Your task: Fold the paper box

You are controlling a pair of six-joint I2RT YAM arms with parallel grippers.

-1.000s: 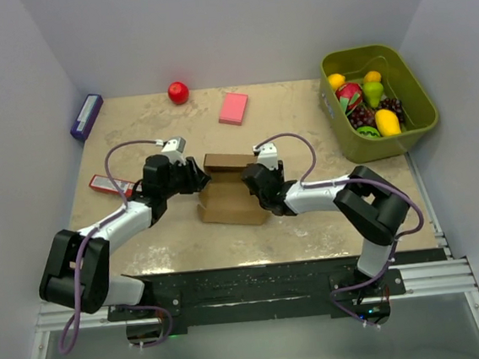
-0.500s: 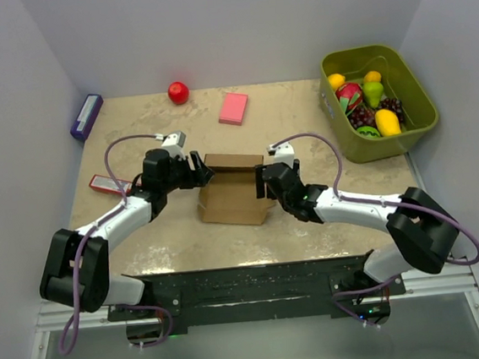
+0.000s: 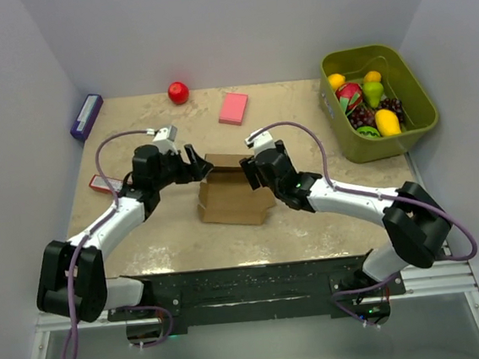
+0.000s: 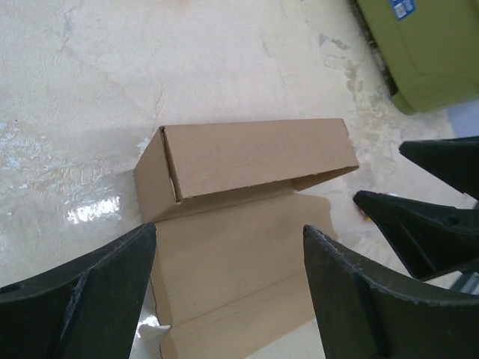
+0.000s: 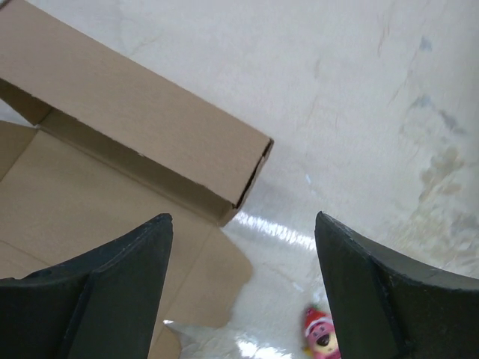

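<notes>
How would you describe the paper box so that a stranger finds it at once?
Look at the middle of the table. There lies the paper box, plain brown cardboard with one raised edge. The pink block farther back is smaller and flat.

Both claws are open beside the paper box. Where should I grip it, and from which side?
On the paper box, likely the folded-up far wall: it alone stands off the table, while the rest lies flat. Come in from its ends, left claw at the left and right claw at the right, pinching its thin thickness.
</notes>
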